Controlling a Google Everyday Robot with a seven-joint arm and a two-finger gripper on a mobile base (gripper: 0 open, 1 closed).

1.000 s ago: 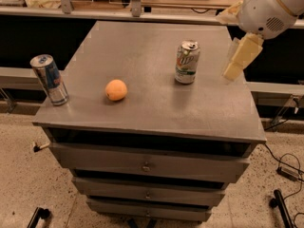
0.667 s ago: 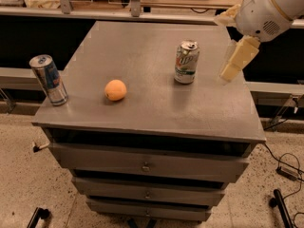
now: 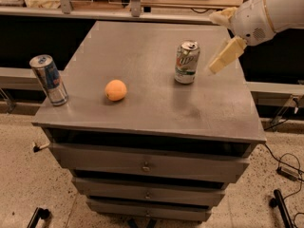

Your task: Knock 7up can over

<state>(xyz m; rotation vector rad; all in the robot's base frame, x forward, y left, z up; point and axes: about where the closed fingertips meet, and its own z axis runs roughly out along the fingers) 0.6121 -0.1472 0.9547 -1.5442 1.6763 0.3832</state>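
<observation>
The 7up can (image 3: 186, 62) stands upright on the grey cabinet top (image 3: 142, 103), right of centre. It is short, white and green with a silver top. My gripper (image 3: 225, 57) hangs from the white arm at the upper right. Its cream fingers point down and left, just to the right of the can and a little apart from it.
An orange (image 3: 116, 90) lies on the top left of centre. A taller slim blue-and-silver can (image 3: 49, 80) stands near the left edge. The cabinet has drawers (image 3: 147, 166) below. A shelf with items runs behind. Cables lie on the floor at right.
The gripper has moved left and slightly down, closer to the 7up can. The can, the orange and the blue can have not moved.
</observation>
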